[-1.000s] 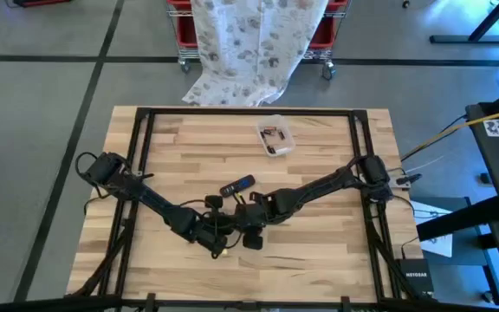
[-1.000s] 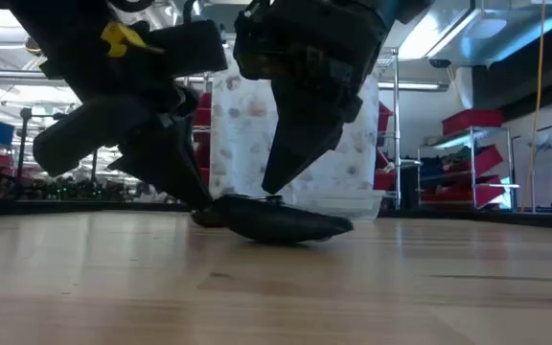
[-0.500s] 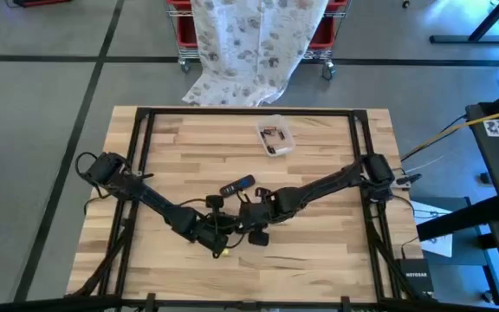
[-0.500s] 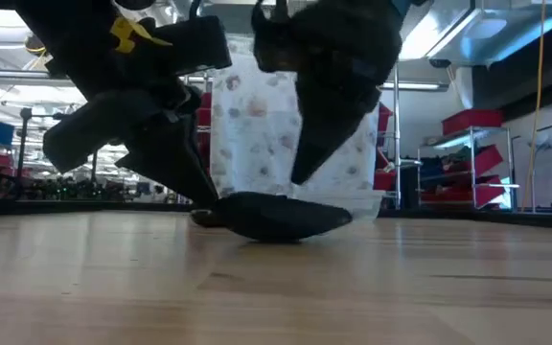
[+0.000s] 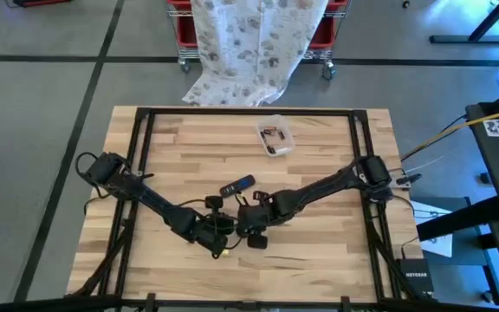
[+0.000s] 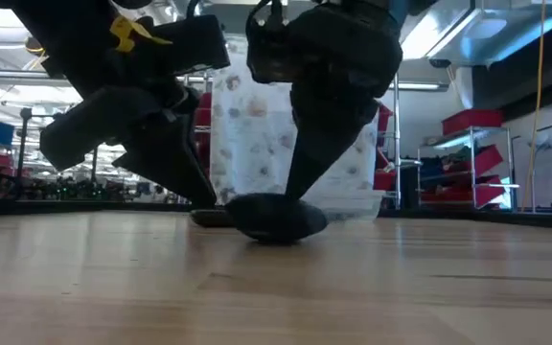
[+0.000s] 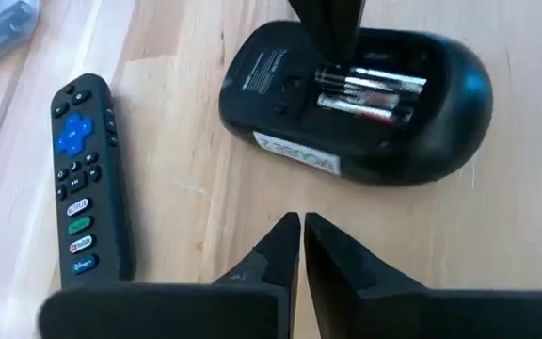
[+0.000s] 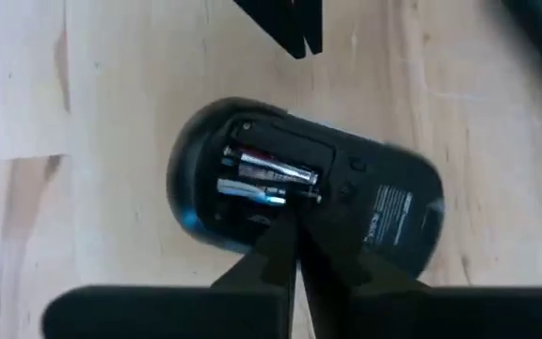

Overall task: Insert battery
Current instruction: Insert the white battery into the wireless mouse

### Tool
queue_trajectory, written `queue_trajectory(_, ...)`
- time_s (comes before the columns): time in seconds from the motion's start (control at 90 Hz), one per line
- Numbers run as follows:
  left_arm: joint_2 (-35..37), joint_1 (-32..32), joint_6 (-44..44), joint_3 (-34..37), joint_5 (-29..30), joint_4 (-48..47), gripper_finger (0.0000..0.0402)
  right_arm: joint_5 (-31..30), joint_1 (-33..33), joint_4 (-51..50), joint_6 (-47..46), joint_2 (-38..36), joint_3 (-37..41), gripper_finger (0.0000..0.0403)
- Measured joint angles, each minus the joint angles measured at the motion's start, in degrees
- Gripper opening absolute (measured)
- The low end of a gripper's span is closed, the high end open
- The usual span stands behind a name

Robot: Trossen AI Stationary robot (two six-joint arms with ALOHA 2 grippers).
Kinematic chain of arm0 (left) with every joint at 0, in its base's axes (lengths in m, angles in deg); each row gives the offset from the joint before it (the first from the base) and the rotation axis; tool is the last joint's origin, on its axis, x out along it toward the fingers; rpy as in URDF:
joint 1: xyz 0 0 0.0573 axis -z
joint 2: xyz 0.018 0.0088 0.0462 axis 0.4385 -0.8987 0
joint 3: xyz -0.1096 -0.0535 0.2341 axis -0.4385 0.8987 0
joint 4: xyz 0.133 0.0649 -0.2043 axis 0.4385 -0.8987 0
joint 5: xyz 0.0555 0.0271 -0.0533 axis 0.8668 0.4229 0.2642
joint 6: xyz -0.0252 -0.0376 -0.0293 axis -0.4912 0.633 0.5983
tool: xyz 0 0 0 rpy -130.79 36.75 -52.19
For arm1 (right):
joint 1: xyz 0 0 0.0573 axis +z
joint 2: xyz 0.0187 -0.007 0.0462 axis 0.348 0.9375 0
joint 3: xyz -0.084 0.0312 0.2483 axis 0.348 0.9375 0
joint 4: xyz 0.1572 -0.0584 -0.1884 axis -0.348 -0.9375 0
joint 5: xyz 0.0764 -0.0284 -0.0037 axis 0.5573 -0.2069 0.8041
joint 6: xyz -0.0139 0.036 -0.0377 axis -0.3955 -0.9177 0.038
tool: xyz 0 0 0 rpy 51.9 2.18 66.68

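Observation:
A black mouse [image 7: 356, 104] lies upside down on the wooden table, its battery bay open with two batteries [image 7: 370, 89] lying in it. In the right wrist view the mouse [image 8: 299, 188] and batteries [image 8: 266, 174] sit just ahead of my right gripper [image 8: 294, 226], which is shut and comes down onto the bay. My left gripper [image 7: 301, 226] is shut and stands a short way from the mouse's side, touching nothing. In the low view the mouse [image 6: 276, 216] rests on the table between both arms. My right gripper presses its shut fingertips [image 7: 327, 28] down on the mouse's upturned underside at the edge of the battery bay [image 8: 304, 202], beside the batteries' ends. The fingers come from above, slanting down. The mouse lies flat on the table.
A black remote [image 7: 81, 179] lies on the table beside the mouse; in the high view the remote [image 5: 237, 185] is just beyond the grippers. A small clear container [image 5: 275, 136] stands toward the far edge. A patterned cloth [image 5: 254, 43] hangs beyond the table.
The mouse has turned about on the table under my right gripper: in the low view it looked long a second ago and now looks short. My right gripper has shifted a little with it and stays shut.

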State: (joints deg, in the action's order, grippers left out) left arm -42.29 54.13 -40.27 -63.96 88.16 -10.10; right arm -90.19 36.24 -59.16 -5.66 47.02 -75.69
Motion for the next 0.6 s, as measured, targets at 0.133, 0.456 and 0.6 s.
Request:
queue_trajectory(0.133,0.0,0.09,0.0,0.0,0.29,0.04,0.0003,0.46,0.28,1.72,0.0,0.0,1.08,0.0)
queue_trajectory(0.456,0.13,1.45,-6.09,-1.02,0.53,8.56,0.0003,1.6,0.33,4.39,0.04,0.0,3.15,0.0)
queue_trajectory(0.6,0.13,0.19,-9.47,-1.0,-0.95,12.73,0.0003,1.57,0.33,4.17,0.03,0.0,3.23,0.0)
